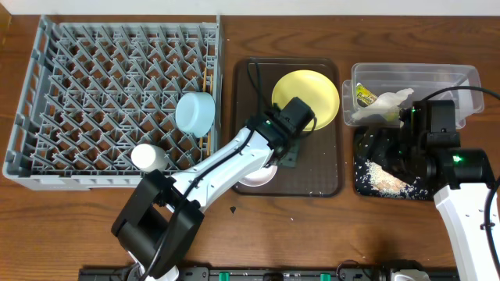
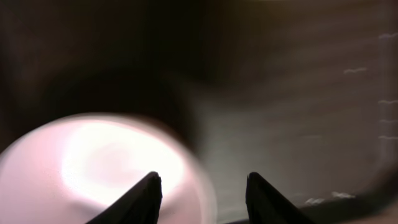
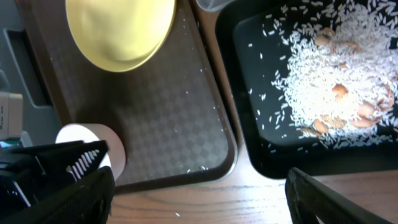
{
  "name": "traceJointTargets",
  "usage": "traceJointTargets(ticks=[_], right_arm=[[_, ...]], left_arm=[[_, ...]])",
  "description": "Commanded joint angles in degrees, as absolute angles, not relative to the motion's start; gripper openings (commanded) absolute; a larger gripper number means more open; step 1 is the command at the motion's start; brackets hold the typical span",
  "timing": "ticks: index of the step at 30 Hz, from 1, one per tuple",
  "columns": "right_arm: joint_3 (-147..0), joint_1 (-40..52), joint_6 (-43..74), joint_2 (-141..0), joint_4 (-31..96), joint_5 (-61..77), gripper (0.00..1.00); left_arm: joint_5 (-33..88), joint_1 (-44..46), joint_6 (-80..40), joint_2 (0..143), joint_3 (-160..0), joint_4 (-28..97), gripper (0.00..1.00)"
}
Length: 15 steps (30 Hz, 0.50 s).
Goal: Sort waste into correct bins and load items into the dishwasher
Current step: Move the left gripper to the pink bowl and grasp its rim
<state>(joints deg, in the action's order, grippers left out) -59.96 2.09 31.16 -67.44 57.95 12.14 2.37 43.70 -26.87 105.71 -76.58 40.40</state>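
From above, the grey dish rack (image 1: 117, 101) fills the left of the table, with the light blue bowl (image 1: 194, 112) and the small white cup (image 1: 146, 156) already standing among its pegs and the chopsticks (image 1: 208, 78) along its right edge. Beside it lies the brown tray (image 1: 320, 179), which carries the yellow plate (image 1: 305, 95) at its far end and the white-pinkish bowl (image 1: 258, 176) at its near end, half hidden under the left arm. The left gripper (image 1: 287, 156) hangs just beside that bowl, but from here I cannot tell how its fingers stand. To the right, the clear tub (image 1: 461, 78) holds the green-yellow packet (image 1: 364, 95) and the white tissue (image 1: 387, 105). In front of it the black tray (image 1: 367, 183) holds the rice scraps (image 1: 383, 178), with the right gripper (image 1: 391, 148) over it. The left wrist camera, blurred, shows what the arm hides. The left gripper (image 2: 202, 186) has its fingers apart, one tip over the bowl (image 2: 93, 168) and the other outside it, with the rim between them. Whether either touches I cannot tell. The right wrist camera shows the right gripper (image 3: 200, 174) spread wide with nothing between its fingers. In view are the plate (image 3: 121, 31), the bowl (image 3: 93, 140), the tray's patterned floor (image 3: 180, 124) flecked with stray grains, and the black tray (image 3: 249, 137). Here the rice (image 3: 323, 87) shows brownish bits that the overhead view does not resolve.
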Motion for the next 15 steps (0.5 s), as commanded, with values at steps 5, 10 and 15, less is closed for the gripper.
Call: traceJointTargets(ticks=[5,10,15], right_arm=[[-60.64,1.67,30.63,-67.4,57.6,12.29,0.86],[-60.64,1.67,30.63,-67.4,57.58,12.29,0.86],[-60.64,1.67,30.63,-67.4,57.49,12.29,0.86]], left_arm=[[5.32,46.33,-23.51,105.8,-77.65,40.49,0.45],[-8.75,44.45,-27.11,102.13,-79.85,49.67,0.45],[-14.61,40.93,-29.02,101.19,-79.26,53.76,0.41]])
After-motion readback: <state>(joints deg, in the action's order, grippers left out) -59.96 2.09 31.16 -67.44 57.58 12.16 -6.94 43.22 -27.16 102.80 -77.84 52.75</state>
